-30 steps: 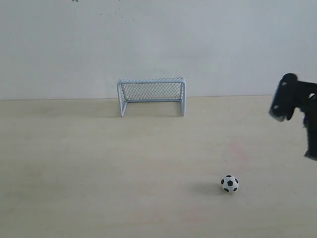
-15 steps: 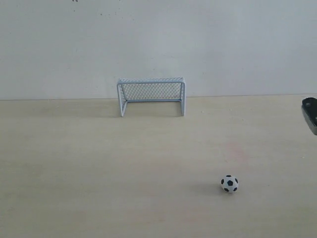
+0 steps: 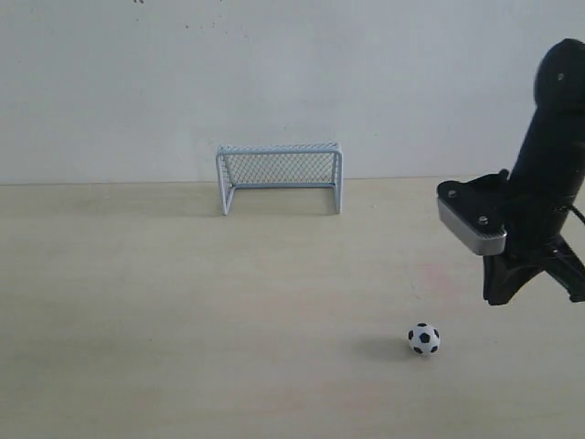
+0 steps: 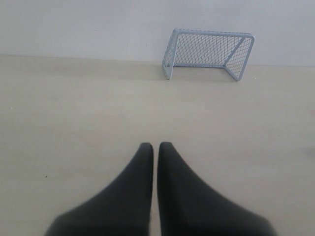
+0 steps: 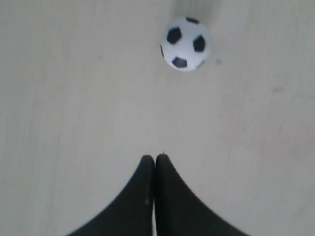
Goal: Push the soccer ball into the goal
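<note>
The soccer ball [image 3: 423,339] rests on the pale wooden table, front right in the exterior view. The goal [image 3: 279,149] stands at the back by the wall, its mouth facing forward, far from the ball. My right gripper [image 3: 498,294] hangs to the right of the ball and a little above it, pointing down, not touching it. In the right wrist view the soccer ball [image 5: 186,43] lies ahead of the shut right gripper [image 5: 155,157]. My left gripper [image 4: 155,146] is shut on nothing, well above the table, with the goal [image 4: 209,33] far ahead. The exterior view does not show the left arm.
A plain white wall [image 3: 274,73] rises right behind the goal. The table [image 3: 183,302] is bare light wood. The right arm's black body and grey wrist block [image 3: 471,229] fill the right edge of the exterior view.
The right arm slid almost out of the exterior view at the right edge, then came back in, closer to the ball. The ball and goal have not moved.
</note>
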`<action>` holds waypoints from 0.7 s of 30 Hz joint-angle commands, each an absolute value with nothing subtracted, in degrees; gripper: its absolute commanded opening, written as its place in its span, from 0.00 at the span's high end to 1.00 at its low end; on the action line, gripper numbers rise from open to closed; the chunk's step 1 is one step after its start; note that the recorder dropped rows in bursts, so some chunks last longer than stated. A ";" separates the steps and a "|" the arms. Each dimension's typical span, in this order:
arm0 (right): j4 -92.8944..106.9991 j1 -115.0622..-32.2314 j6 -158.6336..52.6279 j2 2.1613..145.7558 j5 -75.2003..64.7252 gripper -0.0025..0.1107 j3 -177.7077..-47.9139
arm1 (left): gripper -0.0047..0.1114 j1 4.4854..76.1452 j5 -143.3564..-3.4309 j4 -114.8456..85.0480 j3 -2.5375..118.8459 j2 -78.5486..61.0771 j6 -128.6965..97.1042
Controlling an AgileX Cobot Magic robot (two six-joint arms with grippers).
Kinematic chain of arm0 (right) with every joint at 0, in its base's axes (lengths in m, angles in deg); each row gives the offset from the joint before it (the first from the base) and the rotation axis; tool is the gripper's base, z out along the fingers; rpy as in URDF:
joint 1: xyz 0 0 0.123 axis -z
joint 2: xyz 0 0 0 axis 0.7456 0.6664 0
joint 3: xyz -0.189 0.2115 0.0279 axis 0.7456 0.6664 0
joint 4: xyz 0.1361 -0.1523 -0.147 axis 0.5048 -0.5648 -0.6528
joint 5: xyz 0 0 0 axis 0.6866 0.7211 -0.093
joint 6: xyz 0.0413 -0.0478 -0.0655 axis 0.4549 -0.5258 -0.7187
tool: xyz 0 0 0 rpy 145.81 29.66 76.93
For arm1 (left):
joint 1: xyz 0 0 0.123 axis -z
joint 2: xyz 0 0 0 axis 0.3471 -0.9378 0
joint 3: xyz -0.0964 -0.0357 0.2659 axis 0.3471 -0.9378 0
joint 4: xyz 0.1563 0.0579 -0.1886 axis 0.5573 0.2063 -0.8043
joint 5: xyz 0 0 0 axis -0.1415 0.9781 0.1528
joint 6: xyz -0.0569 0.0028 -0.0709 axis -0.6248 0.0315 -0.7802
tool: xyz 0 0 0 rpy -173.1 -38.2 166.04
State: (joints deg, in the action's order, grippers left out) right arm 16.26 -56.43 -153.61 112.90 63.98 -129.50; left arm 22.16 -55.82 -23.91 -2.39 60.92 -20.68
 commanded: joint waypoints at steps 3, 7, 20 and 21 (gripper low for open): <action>14.01 -62.29 -151.95 112.60 64.73 0.98 -129.67 | 0.92 22.02 -55.92 -24.51 -2.54 61.08 -21.12; 13.69 -63.63 -152.28 112.60 64.73 0.98 -126.93 | 0.92 22.02 -55.92 -24.51 -2.54 61.08 -21.12; 14.52 -64.07 -158.87 114.41 64.73 0.98 -121.17 | 0.92 22.02 -55.92 -24.51 -2.54 61.08 -21.12; 14.18 -64.21 -158.87 114.91 64.73 0.98 -121.17 | 0.92 22.02 -55.92 -24.51 -2.54 61.08 -21.12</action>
State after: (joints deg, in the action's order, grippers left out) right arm 15.00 -63.73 -157.81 113.94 64.34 -121.43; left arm 22.16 -55.82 -23.91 -2.39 60.92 -20.68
